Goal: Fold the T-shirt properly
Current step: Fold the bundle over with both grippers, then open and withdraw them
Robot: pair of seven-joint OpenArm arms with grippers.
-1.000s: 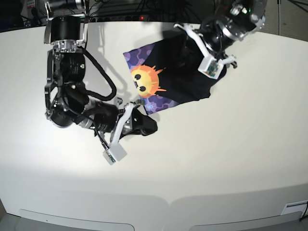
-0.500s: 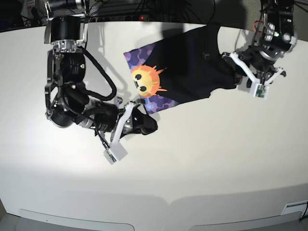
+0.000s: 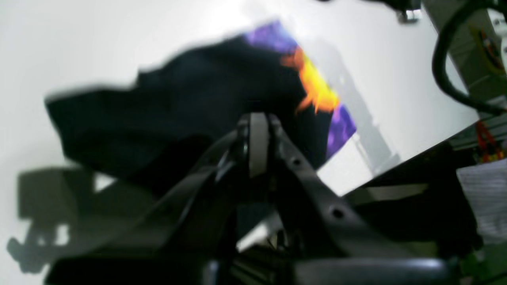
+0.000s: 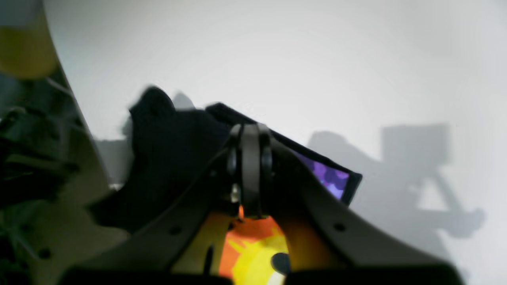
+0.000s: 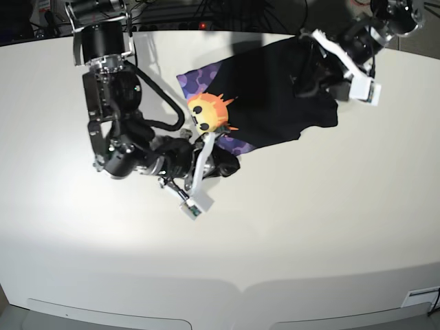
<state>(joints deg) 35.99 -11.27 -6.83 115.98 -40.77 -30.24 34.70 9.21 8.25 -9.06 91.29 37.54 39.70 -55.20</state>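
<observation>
**T-shirt, black, printed, lying on white desk**

T-shirt (image 5: 275, 96): soft black cloth, lying loosely rumpled toward the far side of the smooth white desk (image 5: 309, 227). Print on the side facing up: an orange-yellow sun face (image 5: 206, 113) with spiky rays, on a purple honeycomb-patterned patch. No readable writing or brand mark in any view.

Left pincer (image 3: 257, 130): jaws pressed together; it hangs over the black cloth, and the blurred wrist view seems to show nothing between them. In the base view it sits at the shirt's far right edge.

Right pincer (image 4: 250, 174): jaws closed, tips over the printed edge of the shirt; whether cloth is pinched between them cannot be told. Dark metal fingers (image 4: 317, 221), drilled with small round holes.
</observation>
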